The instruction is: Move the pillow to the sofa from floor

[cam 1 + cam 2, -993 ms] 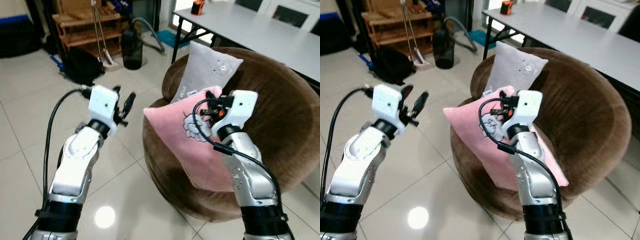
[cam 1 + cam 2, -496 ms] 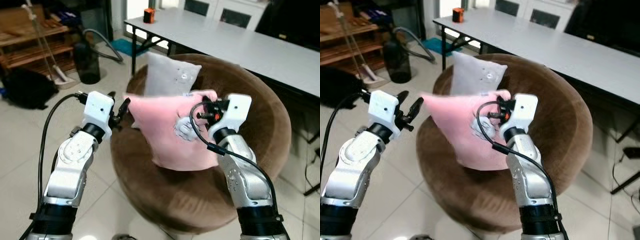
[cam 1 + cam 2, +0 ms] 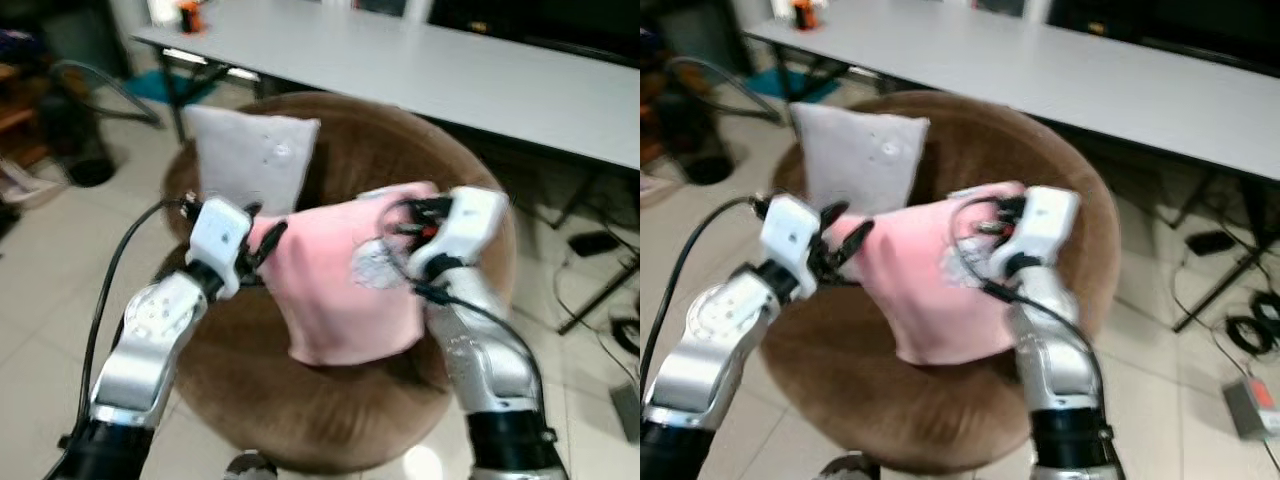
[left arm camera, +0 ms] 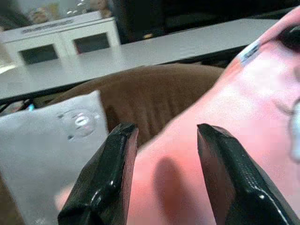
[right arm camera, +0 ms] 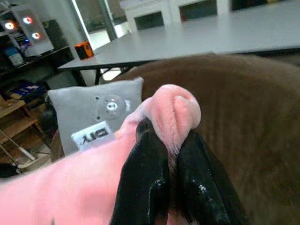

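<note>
A pink pillow [image 3: 345, 290] is hanging in the air above the seat of a round brown sofa chair [image 3: 470, 180], carried between the robot's two arms. The right claw [image 5: 161, 154] is pinching a bunched corner of the pink fabric tight between its black fingers, while the left claw [image 4: 161, 173] is standing wide apart at the pillow's opposite edge, its fingers framing the cloth without closing on it. A grey pillow [image 3: 250, 155] is leaning upright against the chair's back, and a long white tabletop [image 3: 420, 70] is running behind the chair. The pink pillow is keeping its plump, square shape as it hangs, so it looks light and soft rather than limp; a single corner grip appears enough to bear it, though it will likely swing. A pinch on a gathered corner or seam, as the right claw has, seems the surest hold.
</note>
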